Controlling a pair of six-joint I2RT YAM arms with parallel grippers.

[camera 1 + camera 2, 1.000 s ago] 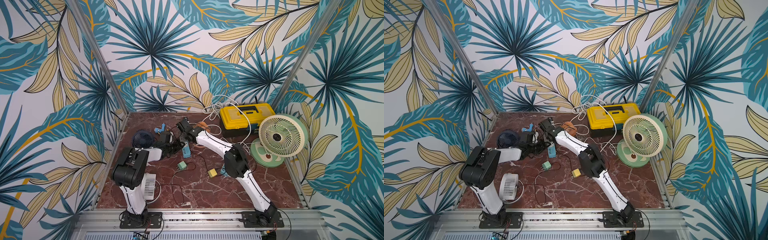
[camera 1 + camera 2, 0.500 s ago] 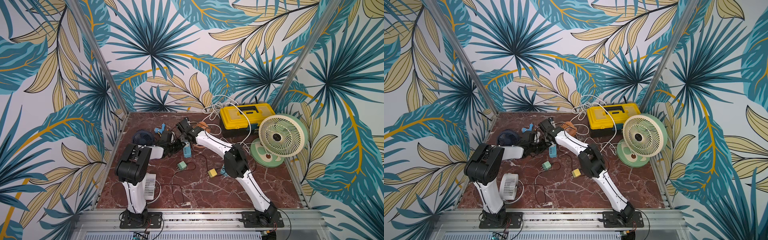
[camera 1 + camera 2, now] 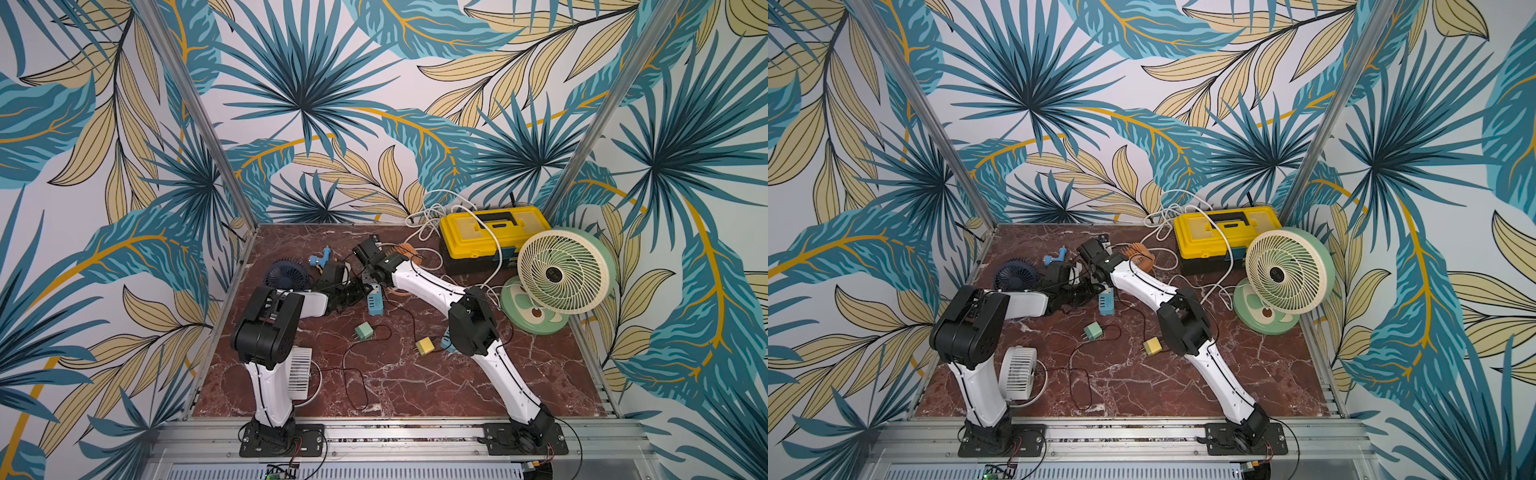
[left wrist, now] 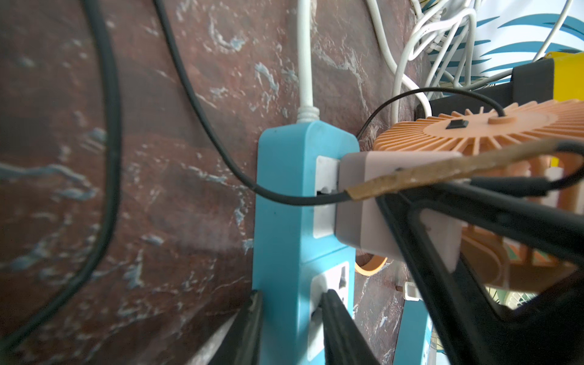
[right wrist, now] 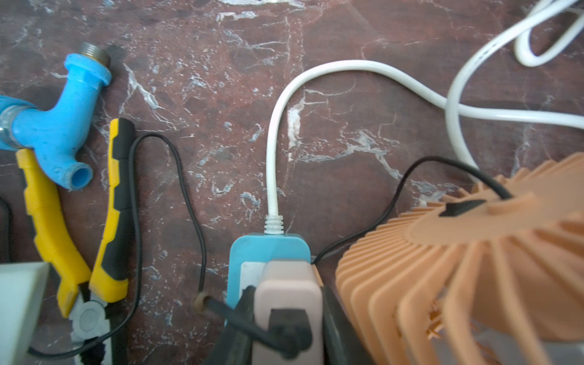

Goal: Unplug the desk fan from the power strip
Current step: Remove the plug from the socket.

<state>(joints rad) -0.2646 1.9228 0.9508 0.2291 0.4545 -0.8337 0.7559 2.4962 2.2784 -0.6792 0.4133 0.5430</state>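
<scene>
- Both arms are in over the blue power strip (image 3: 375, 300), which lies on the marble tabletop (image 3: 415, 386) near the middle of the frame in both top views.
- The left gripper (image 4: 292, 300) is clamped narrow across the strip. Its black fingers (image 4: 335, 325) press on either side, at the end away from the white lead (image 4: 305, 63). That is the brace.
- The right gripper (image 5: 286, 316) has its jaws drawn in on the pink plug (image 5: 287, 278), one on each flank, so it is holding the plug.
- The plug sits in the socket nearest the white lead, its body against the socket face, so it is not out yet. As I read it, this is the pull step: both grips are made and the extraction hasn't begun.
- A thin black cable (image 4: 205, 126) leaves the plug, and I can't trace it to any one fan. The orange fan (image 3: 405, 251) is up and to the right of the strip in a top view, just beside the plug.
- The next move looks like a straight draw of the plug off the socket face, in line with its prongs. The left gripper needs to pin the strip so it neither lifts nor slides along.
- The orange fan crowds the plug on one side. A skewed pull could bind the prongs or nudge that fan.
</scene>
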